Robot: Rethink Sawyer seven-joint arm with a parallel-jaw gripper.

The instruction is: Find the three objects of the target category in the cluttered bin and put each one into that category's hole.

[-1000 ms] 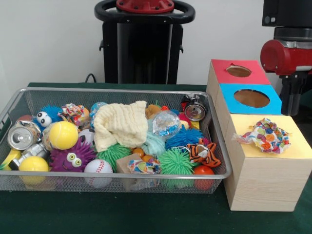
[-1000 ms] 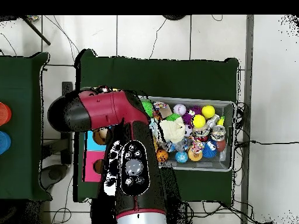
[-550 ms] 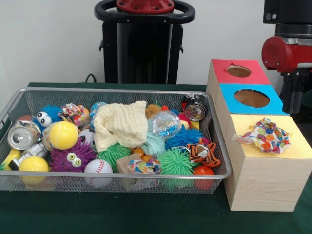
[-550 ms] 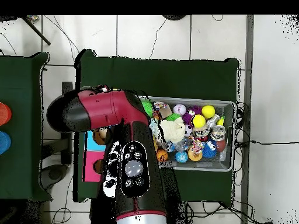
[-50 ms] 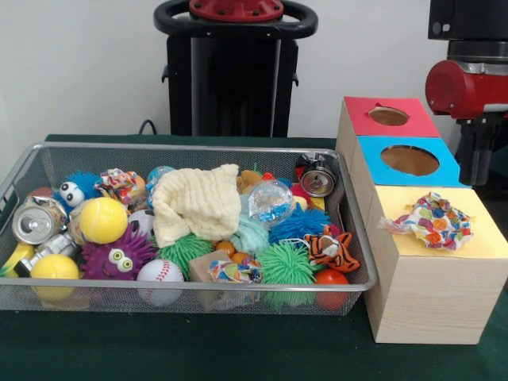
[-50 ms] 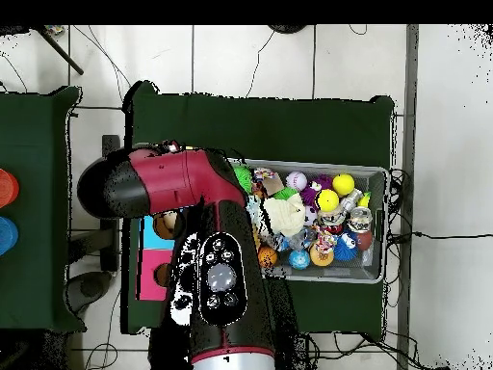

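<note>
One red and black arm (image 6: 197,260) dominates the overhead view, its upper link running up from the bottom edge and its red elbow section bent across toward the left, over the boxes. In the front view only a red joint, a black link (image 5: 475,119) and the black gripper, pointing down, show at the far right edge, behind the boxes. The jaws are hidden in the overhead view, but the front view shows them together.

The green bench (image 5: 238,349) carries a wire mesh bin (image 5: 190,298) on the left and a row of three wooden boxes on the right: a red-topped box (image 5: 373,131) farthest, a blue-topped box (image 5: 448,167) in the middle, and a yellow-topped box (image 5: 421,262) nearest. The red and blue tops each have a round hole.

A crumpled, multicoloured piece of fabric (image 5: 432,221) lies on the yellow top. Inside the bin, a cream cloth (image 5: 196,202) rests on mixed toys, among them a yellow tennis ball (image 5: 103,220), a baseball (image 5: 159,271) and a metal can (image 5: 33,223).
</note>
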